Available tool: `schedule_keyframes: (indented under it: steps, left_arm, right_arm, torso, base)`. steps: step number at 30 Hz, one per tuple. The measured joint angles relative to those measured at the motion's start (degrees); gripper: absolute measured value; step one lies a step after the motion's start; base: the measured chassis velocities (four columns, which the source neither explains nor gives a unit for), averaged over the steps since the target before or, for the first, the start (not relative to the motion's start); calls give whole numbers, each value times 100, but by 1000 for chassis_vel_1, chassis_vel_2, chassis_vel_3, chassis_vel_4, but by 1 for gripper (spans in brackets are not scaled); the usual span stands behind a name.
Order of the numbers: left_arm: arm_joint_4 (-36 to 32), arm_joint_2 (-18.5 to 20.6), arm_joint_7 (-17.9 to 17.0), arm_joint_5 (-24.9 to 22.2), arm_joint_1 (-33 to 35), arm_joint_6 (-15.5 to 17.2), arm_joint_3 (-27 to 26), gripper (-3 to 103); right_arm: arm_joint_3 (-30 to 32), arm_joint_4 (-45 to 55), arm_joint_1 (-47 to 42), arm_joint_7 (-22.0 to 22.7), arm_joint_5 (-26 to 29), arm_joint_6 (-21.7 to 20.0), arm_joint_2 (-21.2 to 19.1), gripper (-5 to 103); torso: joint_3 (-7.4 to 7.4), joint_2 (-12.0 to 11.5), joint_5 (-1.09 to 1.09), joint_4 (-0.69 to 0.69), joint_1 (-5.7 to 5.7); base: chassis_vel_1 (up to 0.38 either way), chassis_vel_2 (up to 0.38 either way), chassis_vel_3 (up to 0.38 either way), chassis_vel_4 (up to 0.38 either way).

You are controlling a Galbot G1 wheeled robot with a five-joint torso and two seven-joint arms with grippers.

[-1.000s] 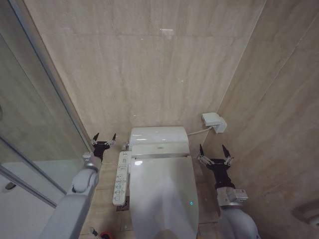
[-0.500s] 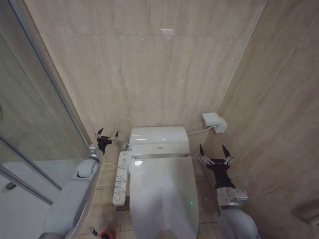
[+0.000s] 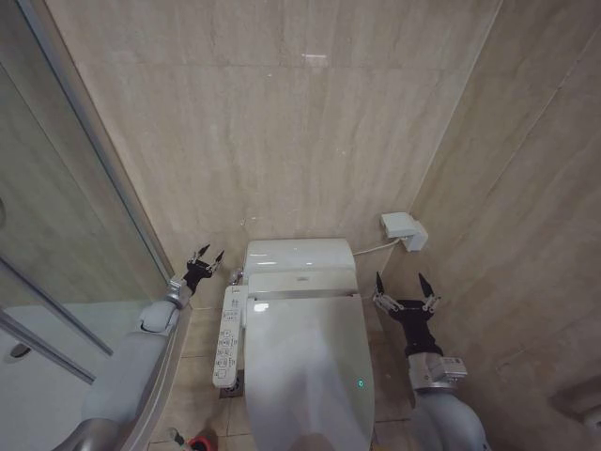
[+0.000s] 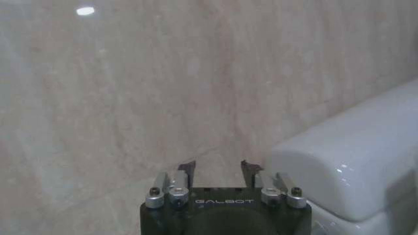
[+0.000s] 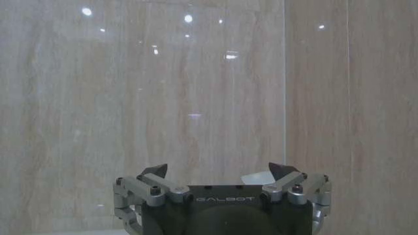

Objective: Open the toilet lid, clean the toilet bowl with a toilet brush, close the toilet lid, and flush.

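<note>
Glass shower screen point(image 3: 56, 244) far left, metal frame running diagonally down; curved white shower tray point(image 3: 38, 376) below it. Beige stone-look tile on back wall point(image 3: 282, 122) and right wall point(image 3: 535, 235), glossy, ceiling-light glints on both.

Left tool point(image 3: 205, 260) is up near the back wall, just left of the toilet tank point(image 3: 299, 256), fingers spread, holding nothing. Left wrist view: left tool point(image 4: 217, 169) points at the tiled wall, tank point(image 4: 353, 166) off to one side, close but not touching.

Long white control panel point(image 3: 227, 335) runs along the left flank of the toilet. Red cup point(image 3: 198, 443) on the floor point(image 3: 192, 395) at the bottom edge, left of the toilet, with a short white stick beside it; likely the toilet brush, too small to tell.

Toilet lid point(image 3: 305, 371) is down, centre frame, closed over the bowl, small green light near its right edge.

Right tool point(image 3: 405, 291) hovers right of the lid, near its hinge end, fingers spread wide, empty. Right wrist view: right tool point(image 5: 220, 171) faces the wall corner.

White box point(image 3: 404, 230) mounted on the right wall, cable running to the tank.
</note>
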Motion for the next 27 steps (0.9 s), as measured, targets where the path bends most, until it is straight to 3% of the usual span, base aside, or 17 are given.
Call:
schedule_keyframes:
  steps: [4,5,12,13,16,27]
  left_arm:
    - [243,12,349,87,-90,-264,25,53]
    - [294,12,412,105,-100,-313,28,26]
    - [529,-3,735,245,-125,-519,13,26]
    - [573,-6,791,283,-136,-554,8,2]
    - [797,-33,965,473,-191,-755,-31,2]
    - [1138,-51,1333,989,-228,-1017,-172,0]
  right_arm:
    - [0,0,0,0,0,0,0,100]
    - [0,0,0,0,0,0,0,100]
    - [0,0,0,0,0,0,0,100]
    - [0,0,0,0,0,0,0,100]
    - [0,0,0,0,0,0,0,100]
    - [0,0,0,0,0,0,0,100]
  torso:
    - [0,0,0,0,0]
    - [0,0,0,0,0]
    - [0,0,0,0,0]
    - [0,0,1,0,0]
    - [0,0,0,0,0]
    - [0,0,1,0,0]
  base:
    - [0,0,0,0]
    - [0,0,0,0]
    - [0,0,0,0]
    - [0,0,0,0]
    - [0,0,0,0]
    - [0,0,0,0]
